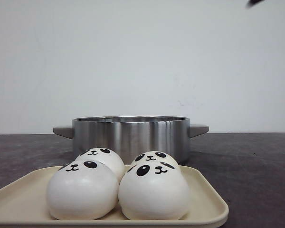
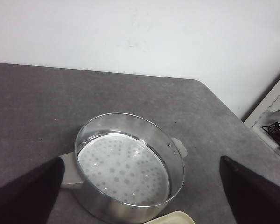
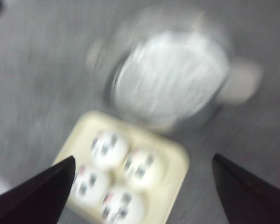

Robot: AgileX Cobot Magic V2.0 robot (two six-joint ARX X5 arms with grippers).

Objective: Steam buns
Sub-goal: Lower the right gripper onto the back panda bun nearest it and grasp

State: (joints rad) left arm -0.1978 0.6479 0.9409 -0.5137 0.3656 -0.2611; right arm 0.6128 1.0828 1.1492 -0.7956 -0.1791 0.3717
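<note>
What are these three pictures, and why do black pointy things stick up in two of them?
A robot with two arms took them. One camera looks forward over the dark table: four panda-faced buns sit on a cream tray before a shiny steamer pot. The other two cameras ride on the robot's wrists. The black shapes are its fingers: the left gripper hangs open above the empty pot, the right gripper open above the buns. That picture is blurry. Nothing is held.

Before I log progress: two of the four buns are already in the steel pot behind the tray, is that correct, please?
Not quite: the pot holds no buns; the left wrist view shows only its perforated insert. All four buns sit on the tray, as the front view shows.
</note>
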